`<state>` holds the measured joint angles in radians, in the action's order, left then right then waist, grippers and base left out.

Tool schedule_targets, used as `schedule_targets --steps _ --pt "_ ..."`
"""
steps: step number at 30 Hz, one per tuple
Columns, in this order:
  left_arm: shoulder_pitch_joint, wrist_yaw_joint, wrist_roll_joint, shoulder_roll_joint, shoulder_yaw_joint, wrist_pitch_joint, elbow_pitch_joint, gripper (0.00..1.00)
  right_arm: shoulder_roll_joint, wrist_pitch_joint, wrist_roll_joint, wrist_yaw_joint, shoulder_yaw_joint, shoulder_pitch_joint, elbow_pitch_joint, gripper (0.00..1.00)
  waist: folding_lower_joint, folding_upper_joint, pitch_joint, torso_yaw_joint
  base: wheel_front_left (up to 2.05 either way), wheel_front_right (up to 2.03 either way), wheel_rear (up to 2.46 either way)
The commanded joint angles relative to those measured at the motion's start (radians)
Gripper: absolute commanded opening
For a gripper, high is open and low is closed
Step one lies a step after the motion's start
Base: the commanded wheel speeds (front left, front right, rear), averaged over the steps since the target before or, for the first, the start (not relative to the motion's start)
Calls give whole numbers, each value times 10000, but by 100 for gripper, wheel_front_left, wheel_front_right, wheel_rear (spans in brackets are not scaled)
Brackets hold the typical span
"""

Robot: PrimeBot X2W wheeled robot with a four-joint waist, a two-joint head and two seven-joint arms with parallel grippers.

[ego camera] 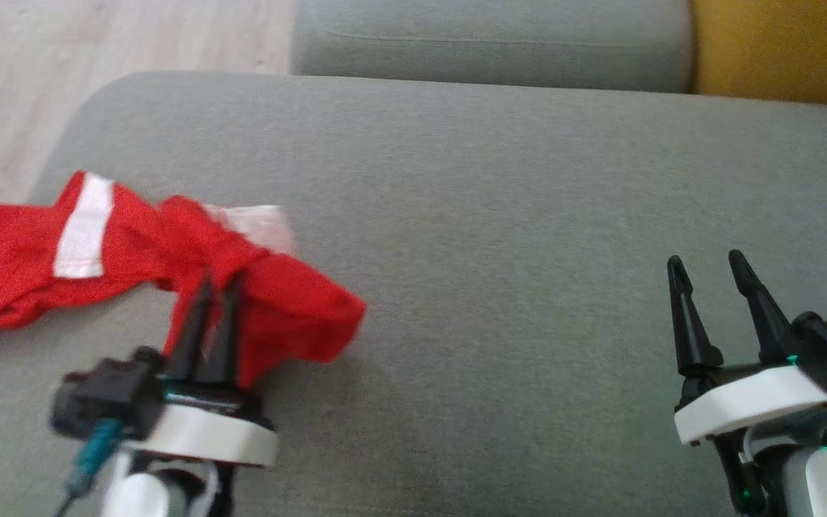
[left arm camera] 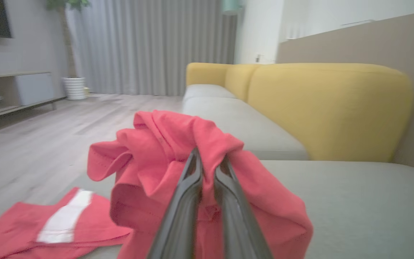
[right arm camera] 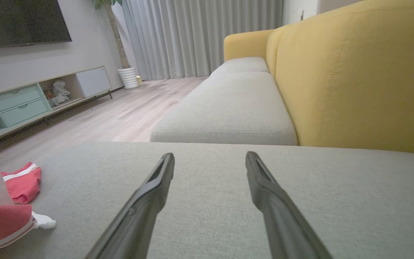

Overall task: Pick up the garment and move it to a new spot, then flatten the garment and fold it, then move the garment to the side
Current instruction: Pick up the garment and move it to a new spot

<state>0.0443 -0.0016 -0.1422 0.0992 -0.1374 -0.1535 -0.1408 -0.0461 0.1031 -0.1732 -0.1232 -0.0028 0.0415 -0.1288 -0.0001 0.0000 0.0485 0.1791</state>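
Pick-up step: left gripper [ego camera: 220, 280] pinches red garment [ego camera: 97, 244], seemingly part-lifted, at left of cushion [ego camera: 492, 215]; right gripper [ego camera: 704, 260] wide, empty. Next: carry rightward.

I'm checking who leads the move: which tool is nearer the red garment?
Left. The left tool is shut on a raised fold of the red garment; the right tool stands open over the grey cushion, far off to the garment's right.

garment [ego camera: 26, 258]: no lettering legible, just a plain white band
sofa [ego camera: 514, 215]: no label or brand legible
television [right arm camera: 16, 21]: screen dark, nothing readable
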Motion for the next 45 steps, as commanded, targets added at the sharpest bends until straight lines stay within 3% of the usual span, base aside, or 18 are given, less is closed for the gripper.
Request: schedule_targets --steps 1,8,15,26,27,28,29,37,45 --pt "-519 -116 65 -72 -16 10 -414 0 -43 20 6 -75 263 -240 -423 100 1 0 39 -562 0 0 0" --pt "-2003 -659 56 -369 -1804 -34 630 0 -42 32 -21 -75 334 -523 -482 100 1 0 619 -2186 0 0 0" --pt "-3823 -921 205 -459 -3185 -152 2406 0 -42 -202 -119 -75 405 -897 -457 100 1 0 1563 -3602 0 0 0" --pt "-5317 -1129 83 -485 -4551 -240 5821 0 -42 -823 -422 -75 492 -1274 -52 100 1 0 2425 -4209 0 0 0" --pt "-5371 -1135 20 -486 -4626 -310 5970 25 -42 -856 -435 -75 500 -1288 -6 100 1 0 2419 -4196 0 0 0" --pt "-5407 -1138 -53 -486 -4708 -383 6074 76 -42 -883 -444 -75 500 -1297 37 100 1 0 2401 -4165 0 0 0" --pt "-5429 -1140 -113 -487 -4804 -449 6150 100 -42 -906 -451 -75 490 -1297 79 100 1 0 2360 -4112 0 0 0" --pt "-5087 -677 -483 -488 -4771 -981 5627 100 -41 -901 -345 -75 471 -1218 222 100 1 0 1805 -3503 0 0 0" --pt "-3989 366 -971 -19 -3150 -1078 4155 100 -41 -653 -10 -75 446 -1037 183 100 1 0 1027 -2483 0 0 0"
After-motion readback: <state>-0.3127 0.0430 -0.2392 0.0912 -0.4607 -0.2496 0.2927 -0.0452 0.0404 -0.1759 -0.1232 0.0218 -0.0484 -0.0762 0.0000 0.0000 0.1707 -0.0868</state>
